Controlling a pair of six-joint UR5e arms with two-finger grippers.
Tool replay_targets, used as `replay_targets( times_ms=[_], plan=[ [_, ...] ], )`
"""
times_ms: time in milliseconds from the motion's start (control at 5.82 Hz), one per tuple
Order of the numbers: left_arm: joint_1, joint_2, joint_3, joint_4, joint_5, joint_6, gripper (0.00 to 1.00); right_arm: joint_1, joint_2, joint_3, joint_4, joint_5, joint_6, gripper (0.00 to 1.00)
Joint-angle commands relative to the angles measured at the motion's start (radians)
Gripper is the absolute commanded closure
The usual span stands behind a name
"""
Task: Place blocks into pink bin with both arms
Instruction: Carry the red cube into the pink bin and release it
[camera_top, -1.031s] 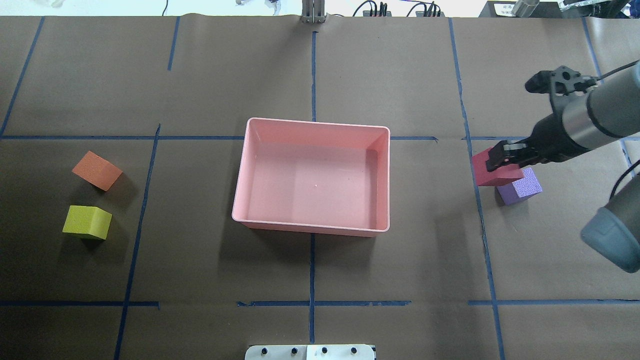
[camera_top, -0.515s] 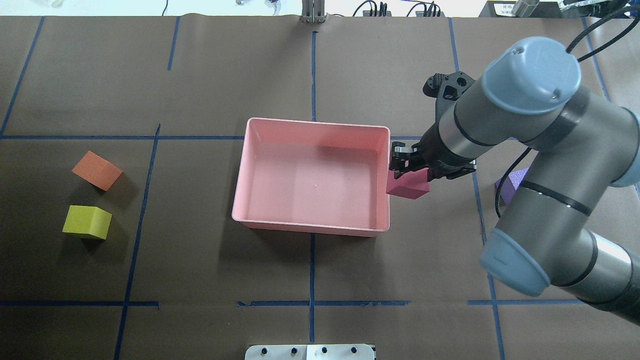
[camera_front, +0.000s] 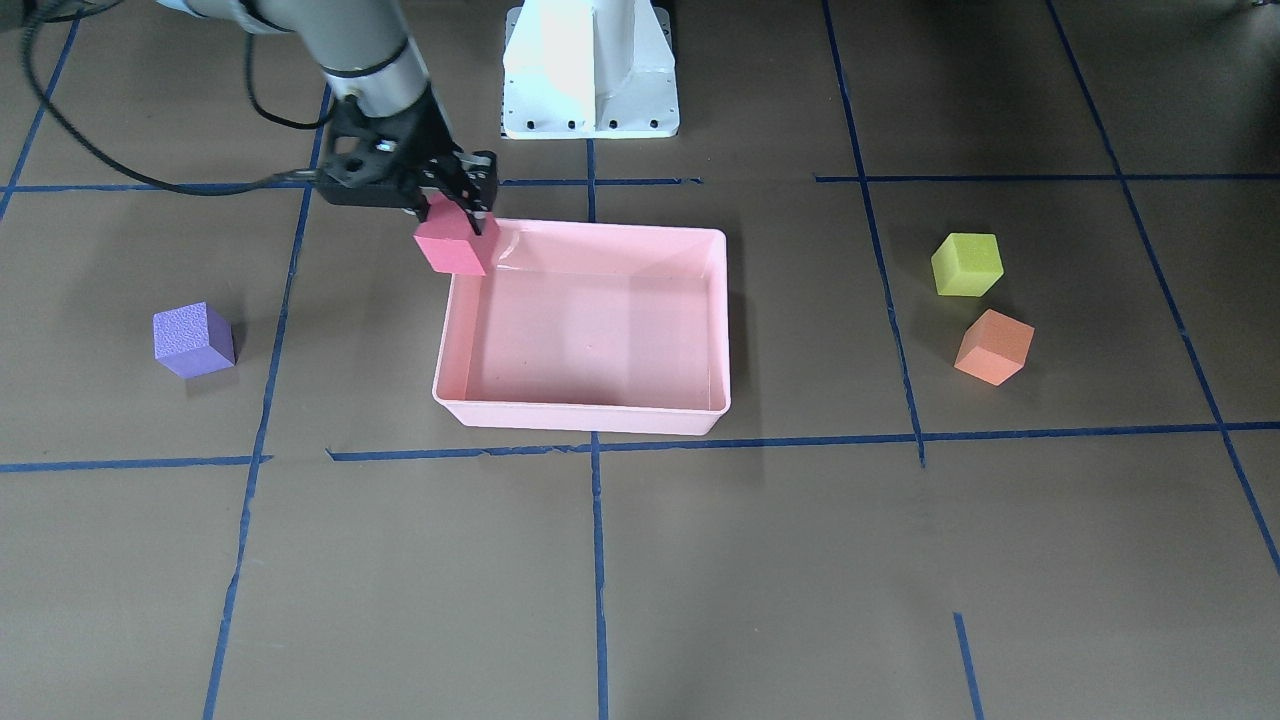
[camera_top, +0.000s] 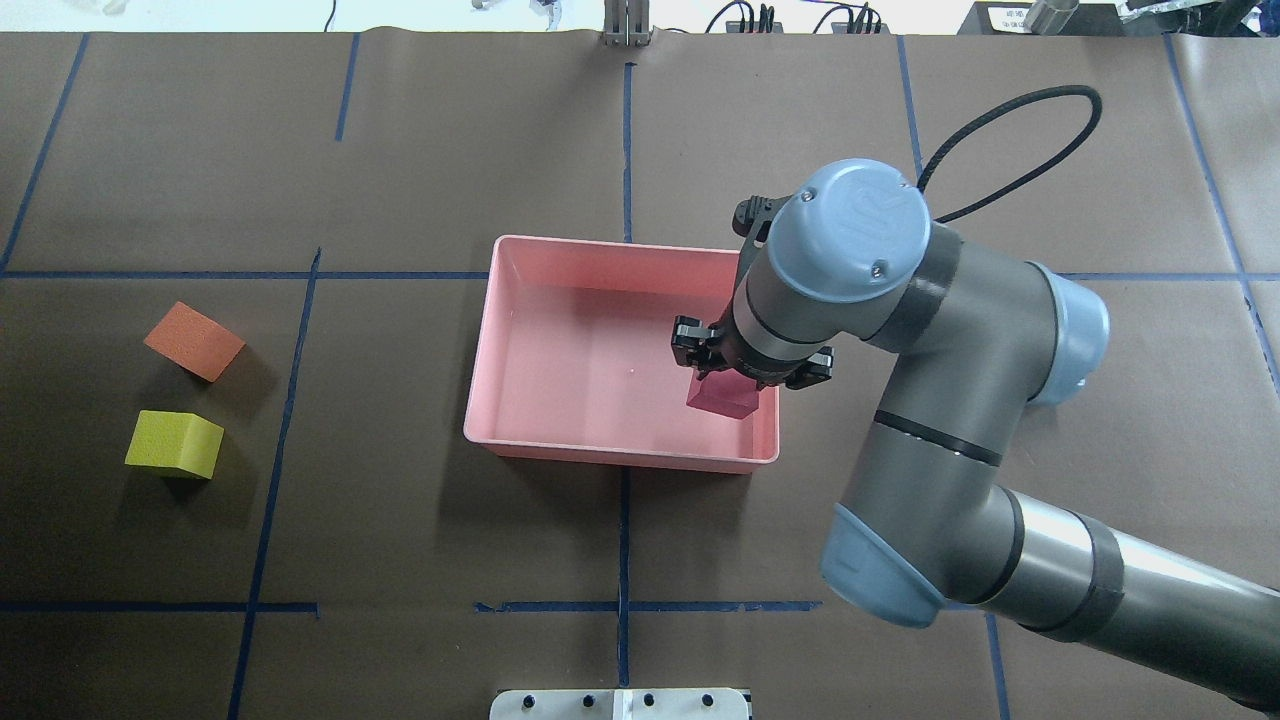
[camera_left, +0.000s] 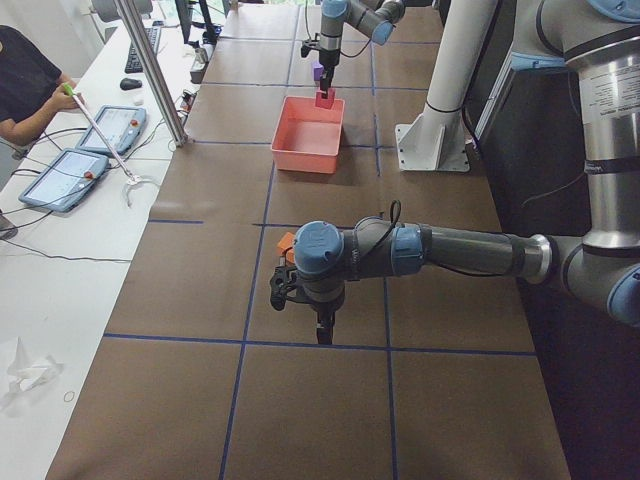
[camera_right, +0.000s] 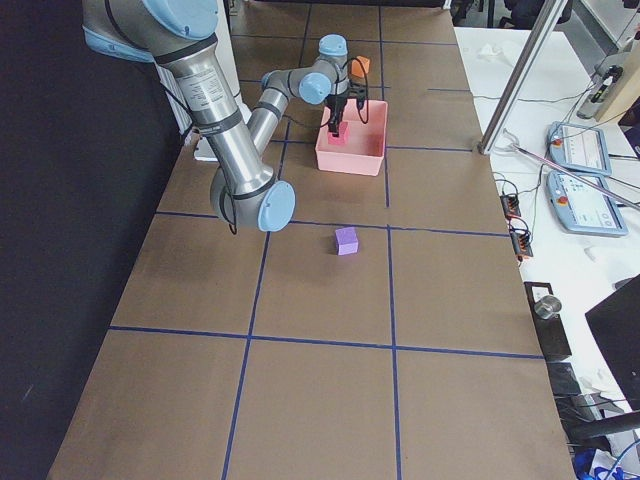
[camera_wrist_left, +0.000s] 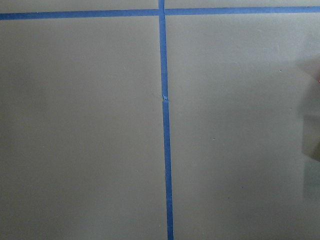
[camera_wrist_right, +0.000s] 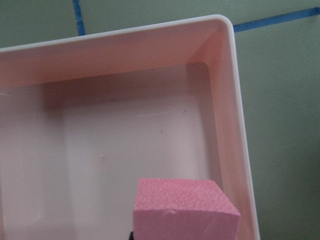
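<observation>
**Item 1. Red-pink block (camera_top: 722, 398).** Clamped in my right pincer (camera_front: 455, 212), one finger on each side face. It hangs above the floor of the pink bin (camera_front: 580, 417), inside the rim, near the wall on my right and towards my end of the bin. The wrist view shows bin floor under it and the corner beyond. Status: not yet let go, so I count it as in transit, not delivered.

**Item 2. Pink bin.** Stands at mid-table. No block rests in it. Delivered so far, by my reckoning: none of four.

**Item 3. Purple block (camera_front: 192, 340).** On the table (camera_top: 800, 120) on my right side, well apart from the bin. Untouched; it falls to my right arm once Item 1 is dropped.

**Item 4. Yellow-green block (camera_top: 175, 443).** On the table on my left side, well apart from the bin, upright.

**Item 5. Orange block (camera_top: 195, 341).** Just beside Item 4, farther from me, turned at an angle. The two are near each other and do not touch.

**Item 6. Left pincer (camera_left: 324, 332).** Pointing down over bare table on my left. Its wrist camera shows only paper and blue tape lines. Whether its fingers are apart or together I cannot tell.

**Outstanding:** release of Item 1, then Items 3, 4 and 5 to fetch.
</observation>
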Motion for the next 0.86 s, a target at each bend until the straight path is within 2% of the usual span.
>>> replay_targets(
  times_ms=[0,344,515,687],
  plan=[
    [0.003,-0.001,0.002,-0.005,0.000,0.002,0.00,-0.037,0.024,-0.124,0.099,-0.016,0.030,1.00],
    [0.003,-0.001,0.002,-0.007,-0.002,0.002,0.00,-0.061,0.038,-0.205,0.138,-0.016,0.031,0.97],
    [0.014,-0.002,0.001,-0.015,-0.002,0.000,0.00,-0.061,0.045,-0.215,0.136,-0.016,0.024,0.50],
    [0.061,-0.002,0.002,-0.066,-0.053,-0.007,0.00,-0.061,0.051,-0.219,0.135,-0.016,0.020,0.01]
  ],
)
